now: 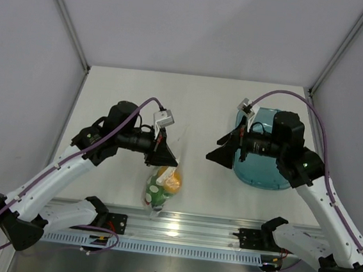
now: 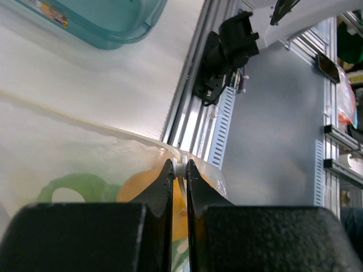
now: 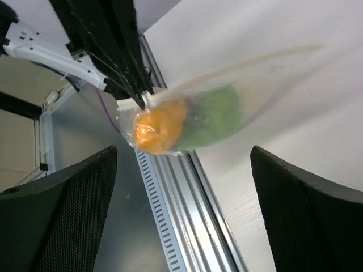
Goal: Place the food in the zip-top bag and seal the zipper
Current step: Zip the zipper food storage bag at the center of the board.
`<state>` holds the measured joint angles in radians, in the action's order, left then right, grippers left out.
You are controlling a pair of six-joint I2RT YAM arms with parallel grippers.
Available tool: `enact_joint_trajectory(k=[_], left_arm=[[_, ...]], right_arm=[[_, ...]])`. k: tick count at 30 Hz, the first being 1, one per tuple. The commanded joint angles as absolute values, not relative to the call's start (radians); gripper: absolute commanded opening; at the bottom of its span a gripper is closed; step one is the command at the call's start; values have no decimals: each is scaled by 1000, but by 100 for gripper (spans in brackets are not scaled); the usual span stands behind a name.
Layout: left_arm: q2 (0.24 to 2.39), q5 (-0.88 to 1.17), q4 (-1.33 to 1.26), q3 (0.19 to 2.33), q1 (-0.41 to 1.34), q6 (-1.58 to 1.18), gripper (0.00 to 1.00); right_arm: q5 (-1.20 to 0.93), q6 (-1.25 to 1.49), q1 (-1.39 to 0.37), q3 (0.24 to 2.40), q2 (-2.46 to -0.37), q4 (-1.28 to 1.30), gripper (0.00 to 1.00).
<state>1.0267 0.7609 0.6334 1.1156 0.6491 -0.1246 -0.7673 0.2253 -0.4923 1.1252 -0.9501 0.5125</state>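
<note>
The clear zip-top bag (image 1: 161,189) hangs near the table's front edge with food inside: an orange fruit (image 1: 172,182) and green pieces (image 1: 156,199). My left gripper (image 1: 164,158) is shut on the bag's top edge, pinching the zipper strip (image 2: 180,168) between its fingertips. The orange fruit (image 2: 142,184) and a green piece (image 2: 79,187) show through the plastic in the left wrist view. My right gripper (image 1: 221,154) is open and empty, to the right of the bag and apart from it. In the right wrist view the bag (image 3: 193,122) hangs ahead with the fruit (image 3: 159,126) inside.
A teal-blue translucent tray (image 1: 261,172) sits at the right under the right arm; it also shows in the left wrist view (image 2: 96,22). The aluminium rail (image 1: 179,229) runs along the near edge just below the bag. White walls enclose the table.
</note>
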Motion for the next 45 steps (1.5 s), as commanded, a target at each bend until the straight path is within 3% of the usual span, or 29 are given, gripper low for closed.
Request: enact_joint_trajectory(k=[1, 8, 15, 22, 31, 43, 44, 45], left_arm=[[1012, 882, 627, 1140, 641, -81, 1], [1006, 992, 624, 1126, 643, -90, 1], [1034, 913, 646, 1083, 641, -112, 1], [1045, 847, 640, 1055, 641, -118, 1], [1039, 859, 652, 1046, 641, -100, 0], [1029, 877, 670, 1071, 643, -91, 1], [1028, 877, 672, 1072, 643, -89, 1], [1028, 876, 672, 1078, 641, -89, 1]], right_arm=[[-753, 95, -552, 1264, -1017, 584, 99], [-804, -18, -663, 1425, -1199, 684, 99], [-867, -175, -719, 1505, -1342, 790, 99], [-996, -209, -752, 1398, -1396, 804, 89], [-972, -169, -770, 1348, -1376, 702, 87], [-847, -182, -811, 1367, -1420, 699, 71], [-841, -184, -813, 1371, -1428, 701, 68], [-835, -184, -813, 1377, -1434, 706, 55]])
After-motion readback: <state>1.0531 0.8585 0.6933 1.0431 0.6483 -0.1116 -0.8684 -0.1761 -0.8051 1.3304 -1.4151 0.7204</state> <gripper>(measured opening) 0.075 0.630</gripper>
